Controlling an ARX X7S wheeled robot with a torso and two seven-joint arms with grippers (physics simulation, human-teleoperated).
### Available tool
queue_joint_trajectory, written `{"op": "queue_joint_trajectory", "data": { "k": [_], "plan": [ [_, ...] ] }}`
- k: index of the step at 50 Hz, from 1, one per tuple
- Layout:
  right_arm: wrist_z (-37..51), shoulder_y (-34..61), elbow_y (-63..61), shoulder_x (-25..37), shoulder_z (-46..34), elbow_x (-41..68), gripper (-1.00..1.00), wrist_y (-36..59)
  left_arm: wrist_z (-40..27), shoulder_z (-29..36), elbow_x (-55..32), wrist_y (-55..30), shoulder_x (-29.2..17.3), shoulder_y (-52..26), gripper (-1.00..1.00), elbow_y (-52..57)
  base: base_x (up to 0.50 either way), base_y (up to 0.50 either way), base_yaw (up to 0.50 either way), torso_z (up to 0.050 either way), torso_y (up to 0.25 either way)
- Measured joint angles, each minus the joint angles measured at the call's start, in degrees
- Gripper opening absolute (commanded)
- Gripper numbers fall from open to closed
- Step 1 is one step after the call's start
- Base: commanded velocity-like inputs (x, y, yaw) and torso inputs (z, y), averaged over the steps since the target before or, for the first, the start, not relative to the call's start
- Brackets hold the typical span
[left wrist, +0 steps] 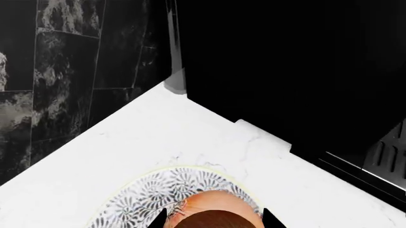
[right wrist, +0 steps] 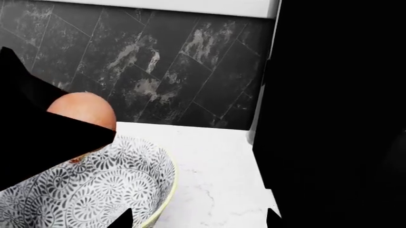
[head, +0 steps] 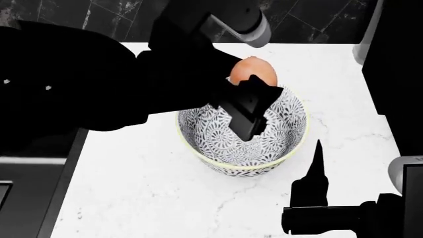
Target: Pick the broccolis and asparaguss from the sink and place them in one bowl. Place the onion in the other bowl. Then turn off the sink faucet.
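Head view: the onion [head: 253, 71] sits pinched in the left hand [head: 243, 101] above the patterned bowl's [head: 290, 130] rim at twelve o'clock. Best to lower it toward the middle before letting go. The right hand [head: 318, 157] waits at five o'clock over the white surface [head: 152, 198], fingers spread.

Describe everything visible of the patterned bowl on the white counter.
The round white bowl with a dense black floral pattern and pale yellow rim stands upright on the white marble counter, looking like glazed ceramic, patterned inside and out. Nothing shows resting inside it. Above its far rim the left gripper holds the smooth peach-orange onion; whether that gripper touches the bowl cannot be told. The right gripper stands apart, on its near side.
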Motion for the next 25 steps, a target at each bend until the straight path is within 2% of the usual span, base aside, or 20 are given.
{"op": "queue_joint_trajectory", "data": {
  "k": [25],
  "plan": [
    [-0.92, -0.18, 0.83, -1.17, -0.91, -1.16, 1.00, -0.16, 2.98, 4.59, 3.86, 1.13, 2.65, 1.99, -1.00, -7.74, 0.00, 0.00, 0.00, 0.000, 0.000]
  ]
}}
